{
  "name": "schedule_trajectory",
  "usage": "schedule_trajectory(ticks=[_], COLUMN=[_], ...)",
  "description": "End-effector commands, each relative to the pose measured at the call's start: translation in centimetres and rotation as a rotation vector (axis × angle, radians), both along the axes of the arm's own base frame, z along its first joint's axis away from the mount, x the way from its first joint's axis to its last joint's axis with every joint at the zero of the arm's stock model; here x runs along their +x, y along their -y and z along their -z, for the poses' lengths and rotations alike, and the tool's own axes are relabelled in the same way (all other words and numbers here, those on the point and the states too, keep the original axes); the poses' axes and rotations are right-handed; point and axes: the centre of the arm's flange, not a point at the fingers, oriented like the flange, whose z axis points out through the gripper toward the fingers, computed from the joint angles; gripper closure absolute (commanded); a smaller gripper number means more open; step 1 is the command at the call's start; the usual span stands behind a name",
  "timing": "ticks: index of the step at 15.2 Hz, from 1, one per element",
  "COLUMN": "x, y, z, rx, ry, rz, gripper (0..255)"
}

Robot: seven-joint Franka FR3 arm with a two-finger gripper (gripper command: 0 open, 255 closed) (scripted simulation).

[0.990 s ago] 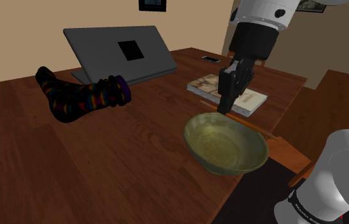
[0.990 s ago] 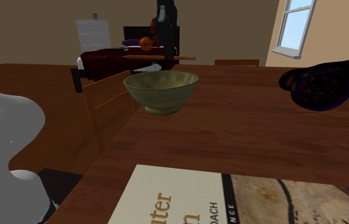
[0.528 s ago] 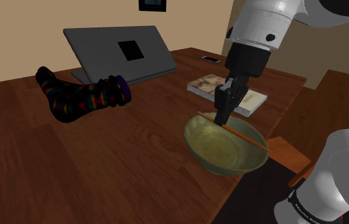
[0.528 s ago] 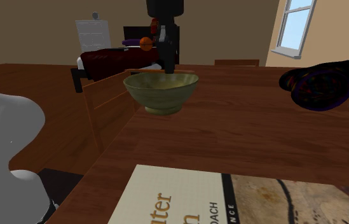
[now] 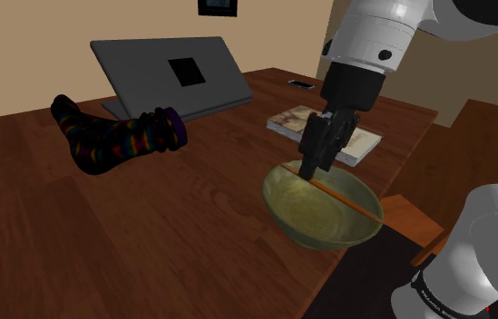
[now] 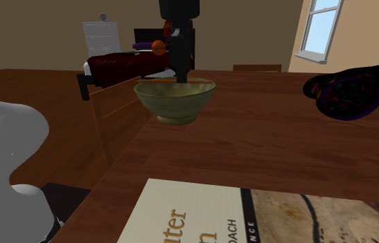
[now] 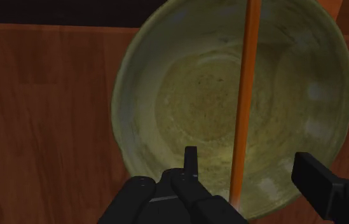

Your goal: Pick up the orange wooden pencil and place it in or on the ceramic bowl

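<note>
1. The gripper hangs low over the bowl with its fingers spread wide. Half a second ago they were pinched on the pencil.
2. The pencil now lies loose between the fingers. In the shoulder view it spans the bowl from the rim at ten o'clock towards four o'clock, and it sits a little lower than before.
3. Judging from this, the release has been made and the placement looks done. The hand only needs to lift clear.
4. The pencil is a thin, straight, smooth orange stick. The bowl is round and deep, olive-green with a mottled, speckled, glossy inside. The table is dark reddish wood grain.
5. From the bowl in the shoulder view, a striped sock lies at ten o'clock and a flat book at one o'clock. Neither has moved.
</note>
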Motion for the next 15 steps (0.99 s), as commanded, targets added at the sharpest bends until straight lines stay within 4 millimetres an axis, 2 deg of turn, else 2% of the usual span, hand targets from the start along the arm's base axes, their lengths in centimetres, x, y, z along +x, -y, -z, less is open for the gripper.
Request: schedule_trajectory(ticks=[1,4,8,15], x=[0.0,0.0,0.0,0.0], y=[0.0,0.0,1.1,1.1], z=[0.0,0.0,-4.9,-4.9], rx=[0.000,0.000,0.000,0.000], ry=[0.000,0.000,0.000,0.000], rz=[0.000,0.000,0.000,0.000], gripper=[0,0,0,0])
